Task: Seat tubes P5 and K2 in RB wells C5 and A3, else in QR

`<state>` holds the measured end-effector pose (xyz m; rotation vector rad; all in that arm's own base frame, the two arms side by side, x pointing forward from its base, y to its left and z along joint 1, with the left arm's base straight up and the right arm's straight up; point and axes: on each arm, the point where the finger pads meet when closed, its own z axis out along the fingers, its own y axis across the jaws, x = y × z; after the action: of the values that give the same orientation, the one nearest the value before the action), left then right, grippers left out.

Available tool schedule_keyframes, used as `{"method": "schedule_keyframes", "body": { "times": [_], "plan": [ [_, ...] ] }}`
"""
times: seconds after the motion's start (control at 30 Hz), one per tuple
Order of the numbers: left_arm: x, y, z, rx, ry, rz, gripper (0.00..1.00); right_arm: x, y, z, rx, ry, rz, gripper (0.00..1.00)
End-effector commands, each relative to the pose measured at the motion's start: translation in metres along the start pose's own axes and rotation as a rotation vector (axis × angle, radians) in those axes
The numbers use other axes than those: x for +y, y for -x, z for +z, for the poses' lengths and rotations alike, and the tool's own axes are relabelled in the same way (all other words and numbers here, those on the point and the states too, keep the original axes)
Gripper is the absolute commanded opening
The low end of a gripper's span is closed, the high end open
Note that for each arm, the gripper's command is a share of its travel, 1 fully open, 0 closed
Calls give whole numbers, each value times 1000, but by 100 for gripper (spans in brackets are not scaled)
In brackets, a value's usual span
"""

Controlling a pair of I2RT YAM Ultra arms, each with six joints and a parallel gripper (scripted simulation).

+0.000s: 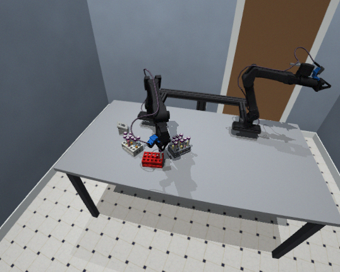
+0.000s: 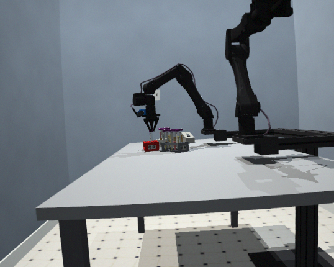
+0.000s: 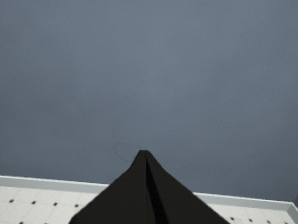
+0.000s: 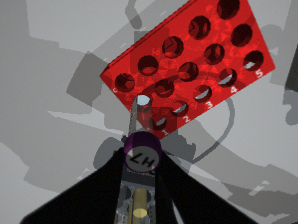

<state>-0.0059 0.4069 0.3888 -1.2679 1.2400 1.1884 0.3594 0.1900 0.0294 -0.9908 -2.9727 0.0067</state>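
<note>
My right gripper (image 1: pixel 162 148) (image 2: pixel 151 130) is shut on a purple-capped tube (image 4: pixel 143 151); its cap marking looks like H7. The tube is upright and nearly colourless, its lower end close to the column 1 end of the red rack QR (image 1: pixel 151 165) (image 4: pixel 167 66). I cannot tell whether it has entered a well. QR's visible wells look empty. The grey rack RA (image 1: pixel 179 154) holds several purple-capped tubes, as does the white rack RB (image 1: pixel 136 153). P5 and K2 cannot be picked out. My left gripper (image 1: pixel 328 85) (image 3: pixel 143 158) is shut and empty, far from the racks.
A small pale box (image 1: pixel 122 127) (image 2: pixel 188 136) stands behind RB; its lamp's state cannot be made out. RA stands close beside QR, and RB is on QR's other side. The right arm's forearm hangs over the gap between RA and RB.
</note>
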Motion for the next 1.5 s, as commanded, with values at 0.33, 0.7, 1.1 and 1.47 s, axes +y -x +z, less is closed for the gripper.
{"method": "schedule_keyframes", "body": {
  "times": [0.33, 0.7, 1.1, 1.47],
  "plan": [
    [1, 26, -11, -59, -1, 6, 0, 2, 4, -4, -11, 15, 2, 24],
    [1, 26, -11, -59, -1, 6, 0, 2, 4, -4, -11, 15, 2, 30],
    [1, 26, -11, -59, -1, 6, 0, 3, 10, -27, -28, 36, 8, 30],
    [1, 26, -11, -59, -1, 6, 0, -1, 8, -46, -22, 23, 8, 30]
  ]
}}
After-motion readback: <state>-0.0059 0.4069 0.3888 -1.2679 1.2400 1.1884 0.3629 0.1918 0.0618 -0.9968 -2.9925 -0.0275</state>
